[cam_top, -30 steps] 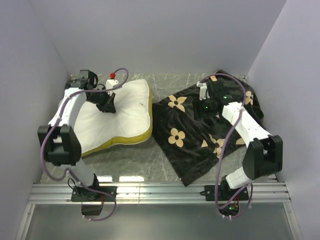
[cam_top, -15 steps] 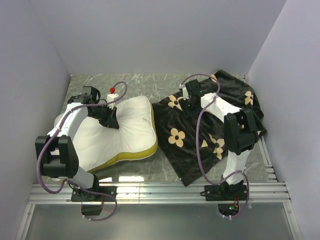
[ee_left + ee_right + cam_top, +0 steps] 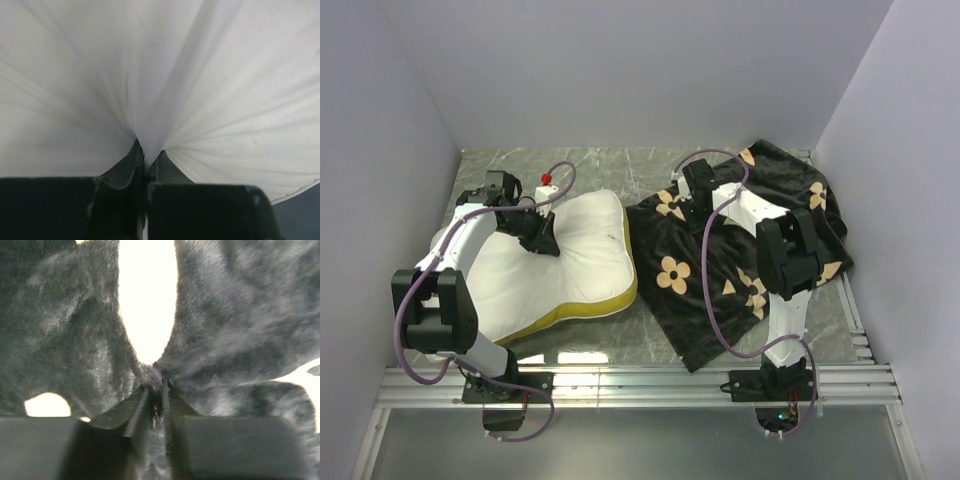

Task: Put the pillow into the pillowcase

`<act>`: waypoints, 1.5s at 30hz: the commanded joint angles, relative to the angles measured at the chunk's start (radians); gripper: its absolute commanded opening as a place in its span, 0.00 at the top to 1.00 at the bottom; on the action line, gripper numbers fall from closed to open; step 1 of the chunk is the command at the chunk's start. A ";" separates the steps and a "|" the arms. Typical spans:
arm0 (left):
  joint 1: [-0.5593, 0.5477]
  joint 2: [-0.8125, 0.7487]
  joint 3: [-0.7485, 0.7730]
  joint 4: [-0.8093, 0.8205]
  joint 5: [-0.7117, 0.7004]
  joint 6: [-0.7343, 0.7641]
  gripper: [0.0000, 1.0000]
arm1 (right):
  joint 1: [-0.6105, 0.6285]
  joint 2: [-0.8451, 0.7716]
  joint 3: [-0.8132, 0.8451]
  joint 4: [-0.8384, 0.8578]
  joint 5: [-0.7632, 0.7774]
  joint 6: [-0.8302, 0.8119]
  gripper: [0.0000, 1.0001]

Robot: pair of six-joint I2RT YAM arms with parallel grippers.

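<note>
The white pillow [image 3: 565,265] with its yellow-olive side band lies on the left half of the table. My left gripper [image 3: 544,240] is shut on a pinch of its top cloth; in the left wrist view the pillow [image 3: 210,90] puckers into the left gripper [image 3: 147,155]. The black pillowcase [image 3: 720,270] with tan flowers is spread on the right. My right gripper [image 3: 692,205] sits at its upper left part, shut on a fold of the velvety pillowcase [image 3: 240,330], which bunches between the fingers of the right gripper [image 3: 156,385].
Grey walls close in on the left, back and right. A small white fitting with a red cap [image 3: 545,182] sits on the left gripper. Bare marble tabletop [image 3: 610,335] shows in front of both fabrics, up to the metal rail [image 3: 640,385].
The right gripper has moved left across the pillowcase to its upper left part and shut on the fabric. The left gripper has dragged the pillow slightly toward the front.
</note>
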 commanded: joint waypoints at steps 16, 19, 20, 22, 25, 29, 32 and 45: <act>-0.351 0.059 0.110 0.083 0.060 0.109 1.00 | -0.040 -0.213 0.100 -0.139 -0.065 0.044 1.00; -0.428 0.099 0.116 0.136 0.115 0.049 1.00 | -0.062 -0.242 0.106 -0.145 -0.120 0.057 1.00; -0.457 0.107 0.116 0.155 0.132 0.016 1.00 | -0.066 -0.250 0.112 -0.148 -0.137 0.062 1.00; -0.483 0.130 0.119 0.214 0.140 -0.015 1.00 | -0.082 -0.263 0.119 -0.160 -0.180 0.065 1.00; -0.529 0.168 0.140 0.295 0.157 -0.079 1.00 | -0.085 -0.286 0.105 -0.165 -0.232 0.060 1.00; -0.548 0.247 0.188 0.445 0.155 -0.248 1.00 | -0.086 -0.329 0.044 -0.165 -0.319 0.047 1.00; -0.551 0.314 0.245 0.560 0.142 -0.352 1.00 | -0.088 -0.374 0.001 -0.159 -0.365 0.037 1.00; -0.520 0.645 0.418 0.857 -0.201 -0.808 1.00 | -0.100 -0.377 -0.036 -0.157 -0.401 0.051 1.00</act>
